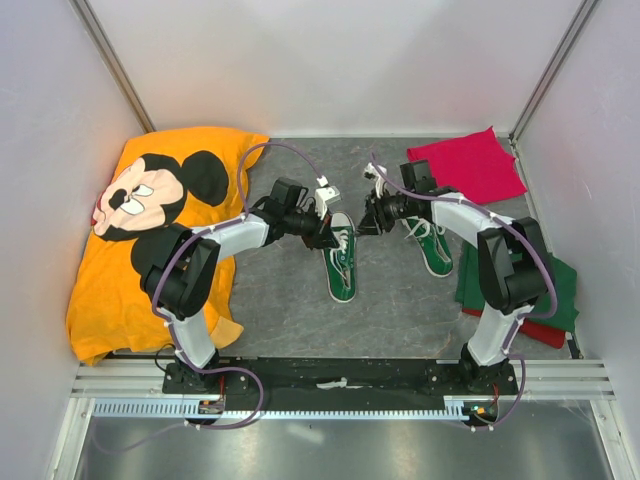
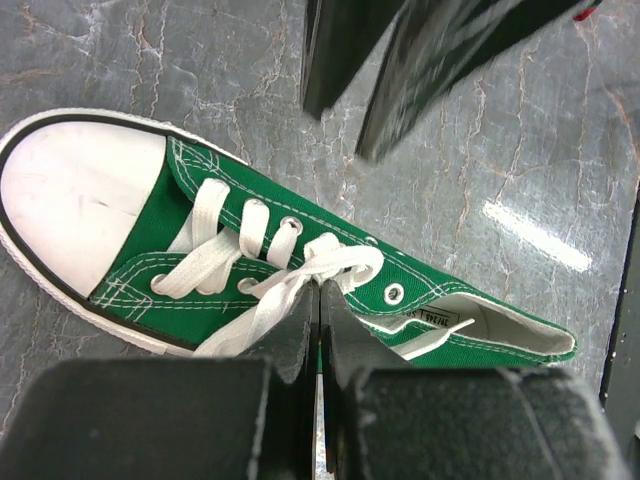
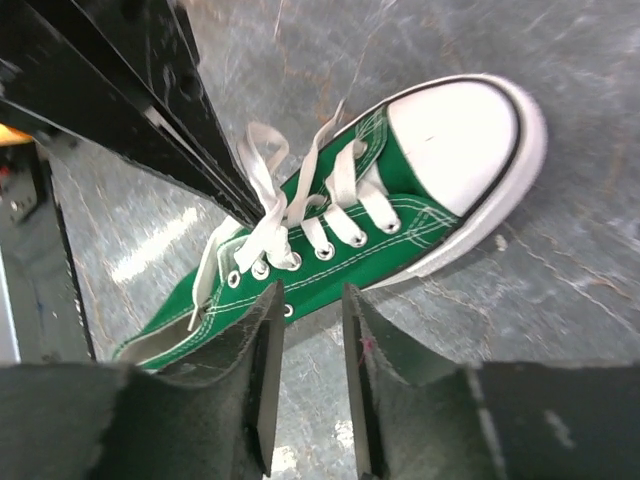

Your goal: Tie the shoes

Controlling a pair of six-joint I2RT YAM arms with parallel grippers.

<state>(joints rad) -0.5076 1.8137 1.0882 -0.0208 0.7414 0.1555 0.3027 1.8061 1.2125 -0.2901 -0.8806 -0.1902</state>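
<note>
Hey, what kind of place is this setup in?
Probably a robotics lab test cell: white panel walls on metal posts enclose a grey marbled tabletop, two robot arms are bolted to a rail at its edge, and green sneakers lie staged as props.

Matt green canvas shoe [image 2: 205,215] (smooth white rubber toe cap [image 2: 75,200]) on glossy marbled tabletop [image 2: 150,60].

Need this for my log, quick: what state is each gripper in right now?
Left gripper: closed, pinching a white lace.
Right gripper: open, holding nothing.
</note>
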